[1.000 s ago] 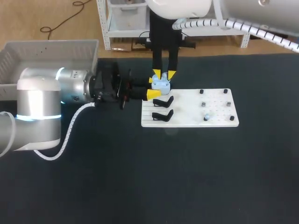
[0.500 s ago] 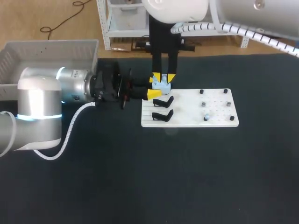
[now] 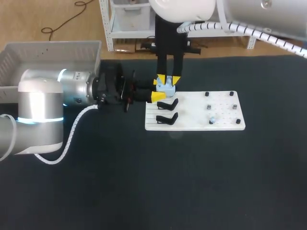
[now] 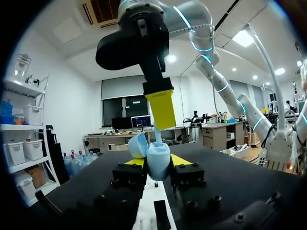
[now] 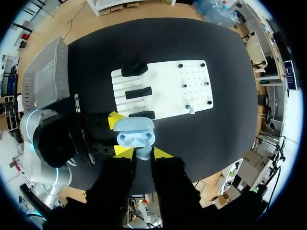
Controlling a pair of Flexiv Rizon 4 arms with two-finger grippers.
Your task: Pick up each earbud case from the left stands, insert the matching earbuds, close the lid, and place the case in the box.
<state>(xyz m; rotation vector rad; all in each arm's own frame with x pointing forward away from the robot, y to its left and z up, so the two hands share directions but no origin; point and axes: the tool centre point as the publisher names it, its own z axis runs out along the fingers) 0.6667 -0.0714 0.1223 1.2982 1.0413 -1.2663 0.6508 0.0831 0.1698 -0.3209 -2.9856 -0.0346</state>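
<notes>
Between the fingers of our right hand (image 3: 168,79) sits a pale blue earbud (image 4: 157,135). As far as we can tell the fingers pinch it narrowly from both sides, with its stem pointing down. Directly under that hand is the open earbud case (image 5: 135,135), and our left hand (image 4: 157,161) clamps its body from two sides. The lid (image 4: 137,145) is tipped back just beside the descending fingers. We judge the main risk is misalignment: if the earbud meets the rim of its socket, the downward push could twist the case or slide it out of the left hand's hold. If we let go before it seats, the earbud may stand proud and block the lid. A finger could also clip the lid. Farther out, past the black stands (image 3: 167,104) on the white board (image 3: 196,125), a second small pale piece (image 5: 191,110) waits. It is likely the other earbud. The box (image 3: 48,52) lies well away, behind the left arm.
</notes>
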